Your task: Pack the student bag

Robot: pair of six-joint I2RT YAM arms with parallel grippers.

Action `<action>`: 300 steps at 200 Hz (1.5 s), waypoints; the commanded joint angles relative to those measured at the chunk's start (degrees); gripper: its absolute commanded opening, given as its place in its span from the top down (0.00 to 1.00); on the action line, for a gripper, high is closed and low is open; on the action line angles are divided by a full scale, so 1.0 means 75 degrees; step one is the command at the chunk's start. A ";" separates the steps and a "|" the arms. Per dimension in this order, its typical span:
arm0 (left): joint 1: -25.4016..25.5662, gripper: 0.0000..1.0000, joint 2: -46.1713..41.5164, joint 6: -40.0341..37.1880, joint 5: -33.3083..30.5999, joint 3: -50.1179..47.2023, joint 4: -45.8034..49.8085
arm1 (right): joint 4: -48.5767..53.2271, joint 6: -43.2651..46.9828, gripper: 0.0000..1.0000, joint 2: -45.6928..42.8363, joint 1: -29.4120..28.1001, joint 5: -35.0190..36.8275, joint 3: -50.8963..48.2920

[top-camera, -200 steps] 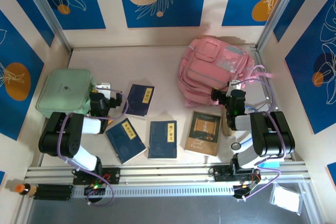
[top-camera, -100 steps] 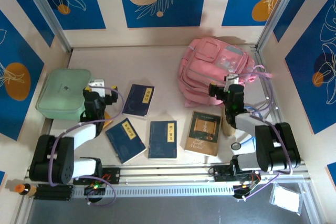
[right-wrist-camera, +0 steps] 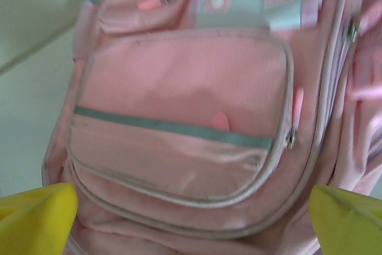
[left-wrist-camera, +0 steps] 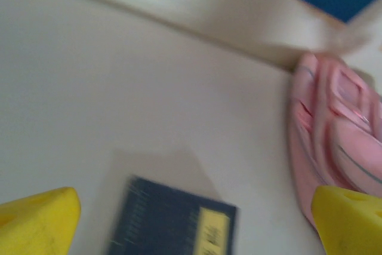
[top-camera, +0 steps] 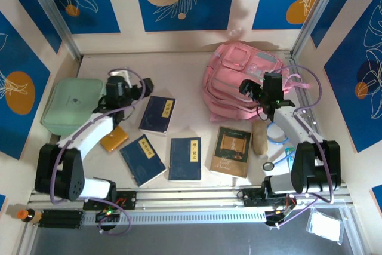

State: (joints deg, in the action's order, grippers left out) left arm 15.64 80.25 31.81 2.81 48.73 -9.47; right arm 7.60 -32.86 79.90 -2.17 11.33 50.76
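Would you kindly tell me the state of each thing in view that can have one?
student bag: lying front up, front pocket zipped shut.
mint-green case: closed, lying flat.
blue books: all three closed, lying flat.
brown book: closed, lying flat.
left gripper: open, empty.
right gripper: open, empty, over the student bag.

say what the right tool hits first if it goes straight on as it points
Probably the large soft pink fabric backpack: its front pocket sits dead ahead of the right tool, depth unclear.
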 commanded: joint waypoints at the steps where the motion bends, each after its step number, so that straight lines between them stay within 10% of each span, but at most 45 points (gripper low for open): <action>1: 0.0924 0.02 0.0714 0.1422 0.0704 0.0549 0.0277 | 0.0917 -0.0898 0.00 0.0490 0.0360 -0.1490 0.0168; 89: 0.2378 0.17 0.4041 0.3152 0.1272 0.2943 0.0387 | 0.0594 -0.1334 0.07 0.2039 -0.0167 -0.3093 0.0651; 218: 0.2402 0.31 0.6456 0.1581 -0.0969 0.7014 0.4014 | -0.0073 -0.1332 0.07 0.0966 -0.0651 -0.3632 0.0244; 300: 0.2397 0.75 0.6742 0.1636 -0.1031 0.7782 0.4340 | 0.0101 -0.1278 0.07 0.0632 -0.0579 -0.3140 -0.0066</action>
State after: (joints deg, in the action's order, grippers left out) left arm 33.30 131.79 44.69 -3.14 105.43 20.86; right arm 7.14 -43.31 86.30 -6.72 -13.06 51.16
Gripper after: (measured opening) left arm 0.336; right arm 0.927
